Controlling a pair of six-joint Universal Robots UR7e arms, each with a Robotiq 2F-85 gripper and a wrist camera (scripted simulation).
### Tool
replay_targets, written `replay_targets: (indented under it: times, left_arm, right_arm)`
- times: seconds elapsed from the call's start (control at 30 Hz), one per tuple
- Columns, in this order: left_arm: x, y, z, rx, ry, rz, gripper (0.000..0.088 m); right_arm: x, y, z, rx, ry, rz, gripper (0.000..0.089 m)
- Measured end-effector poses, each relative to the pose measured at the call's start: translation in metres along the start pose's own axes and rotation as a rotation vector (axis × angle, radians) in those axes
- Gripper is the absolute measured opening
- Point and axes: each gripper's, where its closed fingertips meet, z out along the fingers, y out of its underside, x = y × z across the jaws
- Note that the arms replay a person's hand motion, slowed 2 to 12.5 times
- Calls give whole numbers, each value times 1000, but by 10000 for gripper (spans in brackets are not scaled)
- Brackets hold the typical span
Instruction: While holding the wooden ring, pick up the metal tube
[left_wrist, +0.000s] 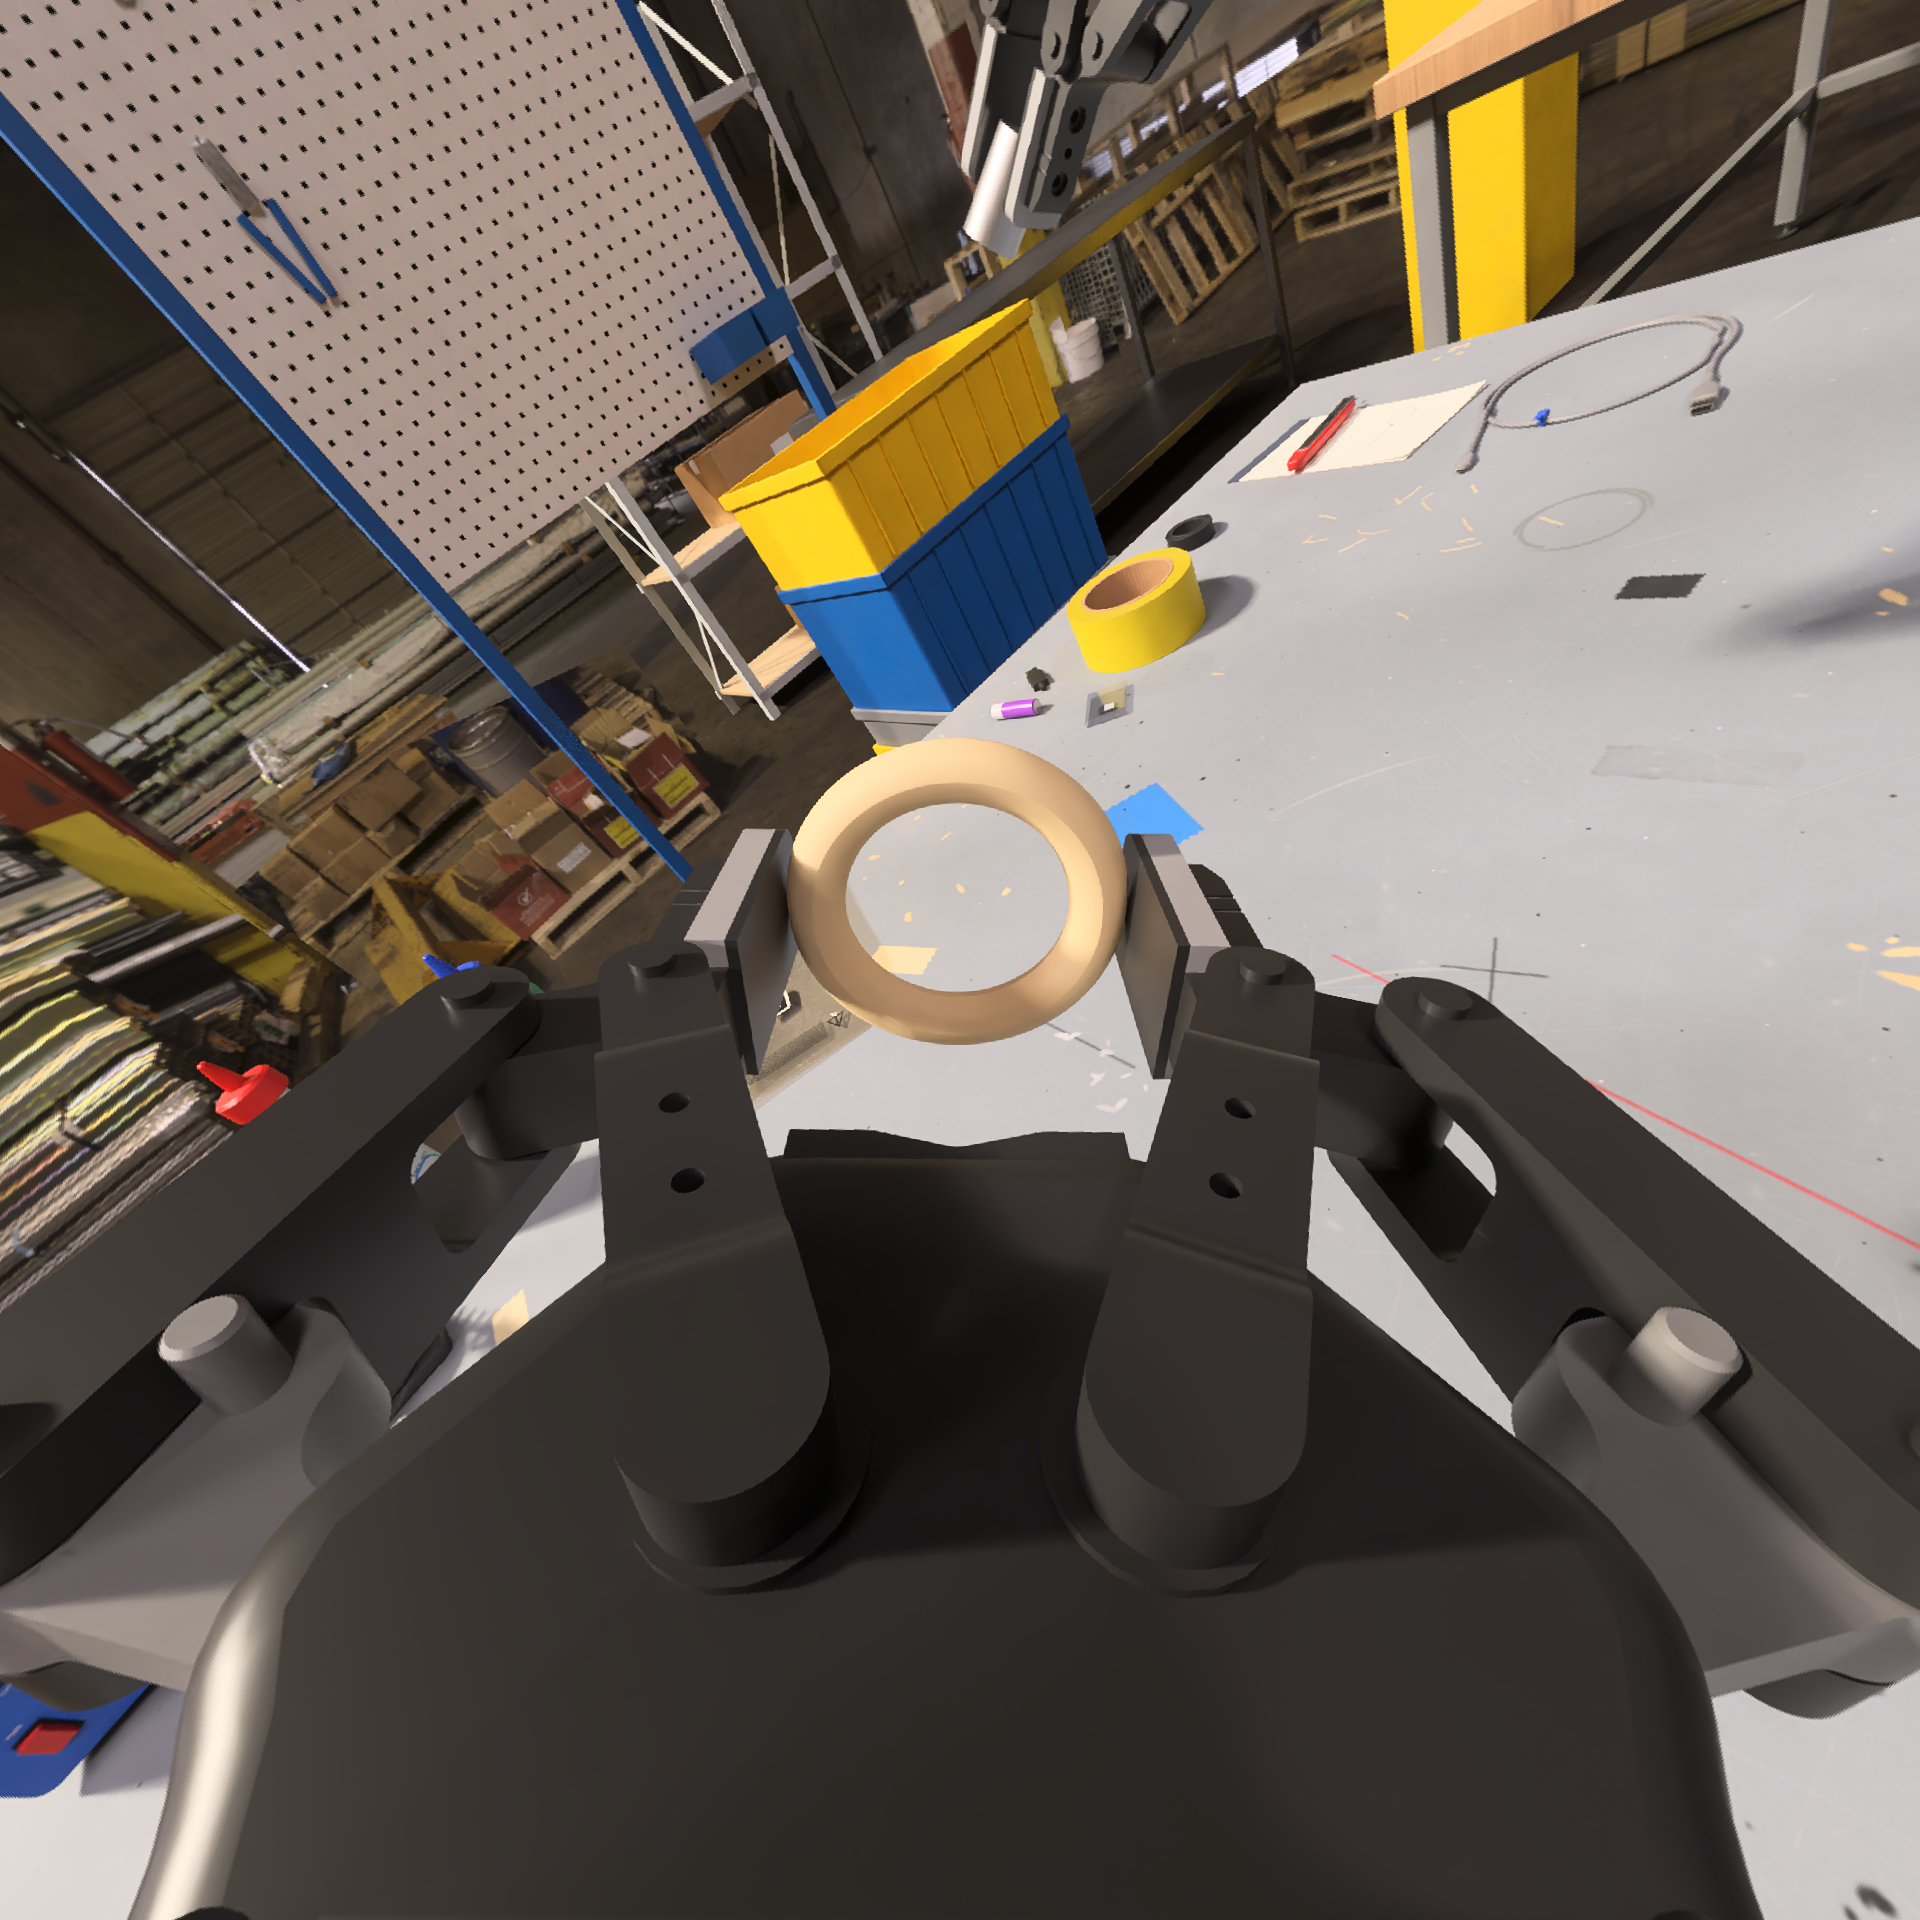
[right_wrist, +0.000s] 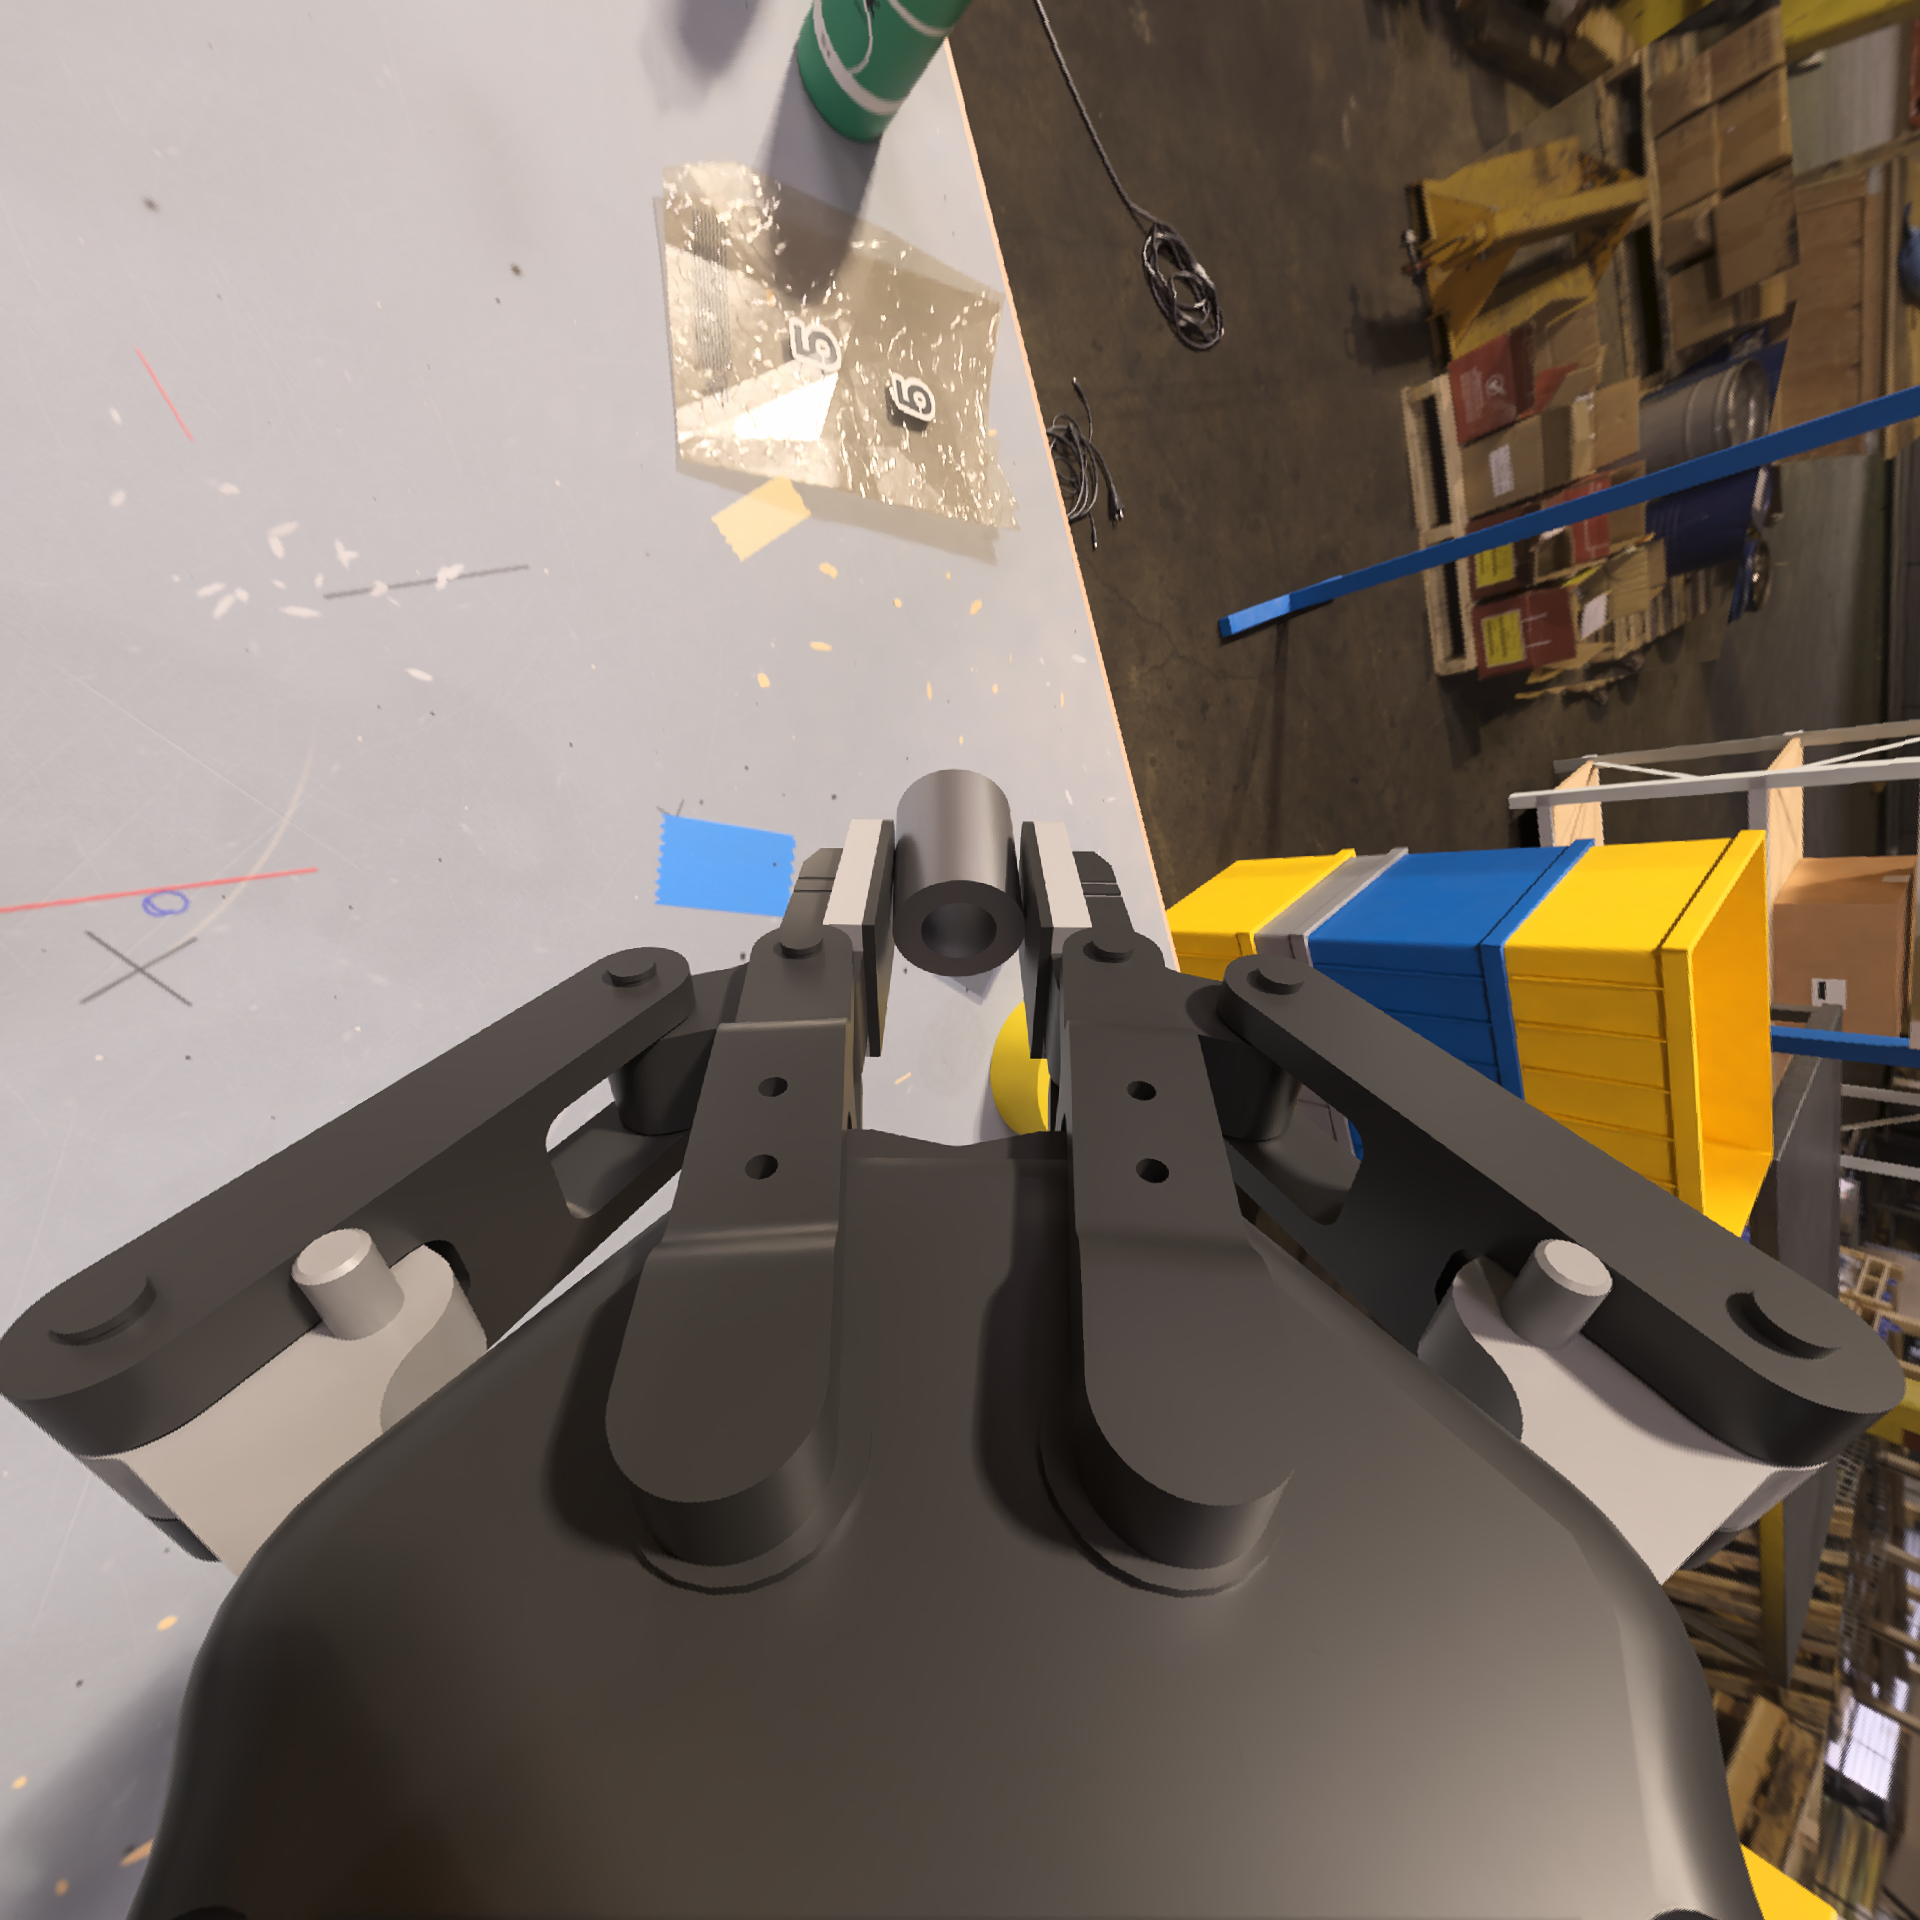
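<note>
My left gripper (left_wrist: 956, 914) is shut on a pale wooden ring (left_wrist: 831, 883), held by its outer rim between both pads, above the grey table (left_wrist: 1455, 831). My right gripper (right_wrist: 956, 904) is shut on a short grey metal tube (right_wrist: 956, 831), its open end facing the camera, held above the table near its edge. In the left wrist view the right gripper (left_wrist: 1023, 182) shows far off at the top, high in the air, with the metal tube (left_wrist: 987, 203) in its fingers.
A yellow tape roll (left_wrist: 1138, 613), a black ring (left_wrist: 1190, 532), a notepad with a red pen (left_wrist: 1320, 434) and a grey cable (left_wrist: 1610, 374) lie on the table. Yellow and blue bins (left_wrist: 935, 520) stand beside its edge. A clear plastic bag (right_wrist: 831, 353) and green cylinder (right_wrist: 862, 62) lie near the edge.
</note>
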Motion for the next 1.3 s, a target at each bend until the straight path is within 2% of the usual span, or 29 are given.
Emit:
replay_targets:
  times: [0.6,1.3]
  left_arm:
    - [-4,1,-2,6,-3,-16,548]
    - [-10,4,-3,21,-3,-62,548]
  right_arm:
    - [-25,-46,15,194,-13,34,214]
    - [-59,-81,36,428,3,73,214]
